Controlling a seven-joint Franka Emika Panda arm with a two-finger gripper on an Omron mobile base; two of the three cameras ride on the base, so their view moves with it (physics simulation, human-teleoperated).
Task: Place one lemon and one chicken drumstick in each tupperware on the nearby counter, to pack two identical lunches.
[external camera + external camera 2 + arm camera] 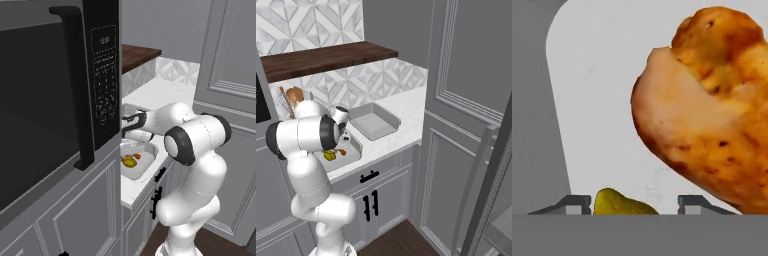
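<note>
Left base view: my tool shows at the end of the white forearm, above the near shallow light-grey tupperware tray [145, 167] on the white marble tabletop [165, 92]; the yellow lemon [129, 161] lies inside.

Right base view: the second grey tray [373, 122] waits empty beside it.

Hand view: the tool [634, 205] stands part-open around the lemon [619, 204], grip uncertain; the browned chicken drumstick [707, 105] crowds close, so I risk nudging it.

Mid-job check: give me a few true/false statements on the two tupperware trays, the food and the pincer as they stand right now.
1. The near tupperware holds a lemon. True.
2. The far tupperware holds a chicken drumstick. False: it lies empty.
3. In the hand view a chicken drumstick lies in a light-grey tray. True.
4. Both trays sit on the dark wooden shelf. False: they sit on the white marble counter.
5. The pincer is clamped on the drumstick. False: the lemon lies between its tips, the drumstick beyond them.
</note>
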